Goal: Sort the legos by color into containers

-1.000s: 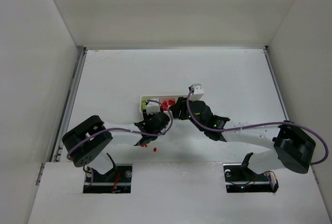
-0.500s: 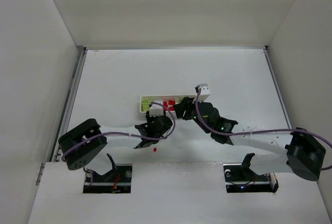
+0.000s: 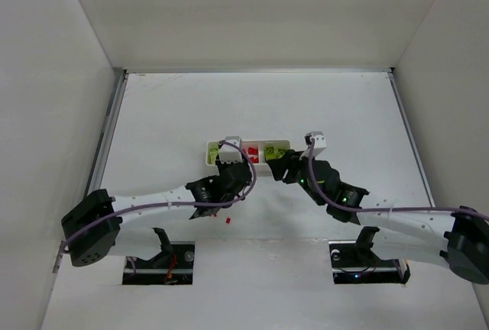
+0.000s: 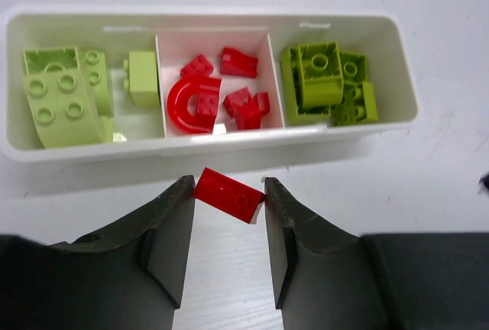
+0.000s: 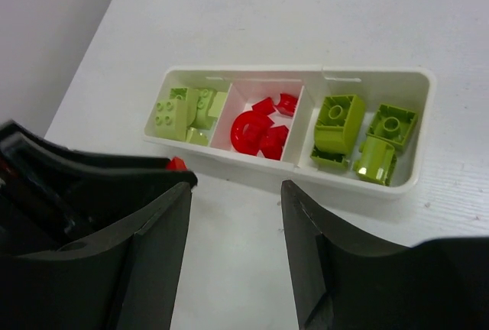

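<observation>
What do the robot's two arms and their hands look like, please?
The left arm and right arm have white links and black joint housings. A purple cable runs along each. A white camera block sits at each wrist. The left hand and right hand have broad, matte black fingers.

Left arm (image 3: 153, 200) stretched forward, jaws narrowed (clamping), right arm (image 3: 397, 214) reaching alongside, jaws apart

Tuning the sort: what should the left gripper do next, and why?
Probably carry the red brick forward over the tray wall into the middle compartment: the left gripper holds it just short of that wall, and red pieces sit there.
</observation>
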Controlling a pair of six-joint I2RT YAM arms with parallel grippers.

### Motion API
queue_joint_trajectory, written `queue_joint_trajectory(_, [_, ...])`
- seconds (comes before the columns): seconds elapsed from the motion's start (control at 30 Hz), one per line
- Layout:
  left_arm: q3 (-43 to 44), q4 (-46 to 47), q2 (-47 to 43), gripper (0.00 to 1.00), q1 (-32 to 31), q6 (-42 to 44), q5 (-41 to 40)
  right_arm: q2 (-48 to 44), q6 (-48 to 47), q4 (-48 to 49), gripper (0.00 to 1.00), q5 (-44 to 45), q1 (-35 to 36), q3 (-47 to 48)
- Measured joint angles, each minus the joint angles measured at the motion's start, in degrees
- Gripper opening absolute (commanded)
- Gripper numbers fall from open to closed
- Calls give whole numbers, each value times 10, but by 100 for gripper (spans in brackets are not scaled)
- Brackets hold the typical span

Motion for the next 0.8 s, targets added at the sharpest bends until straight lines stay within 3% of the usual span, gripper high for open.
queue_joint_trajectory(0.27, [67, 56, 106, 23, 66, 43, 38, -34, 19, -33, 46, 18, 45, -38])
queue_joint_trajectory(0.47, [84, 65, 160, 47, 92, 52, 63, -57, 40, -66, 46, 32, 107, -64])
queue_joint_trajectory(0.63, [84, 68, 147, 52, 100, 54, 70, -40, 43, -69, 45, 29, 139, -67])
queue_joint_trajectory(0.8, [56, 68, 59, 50, 121, 52, 73, 74, 32, -57, 43, 16, 203, -40])
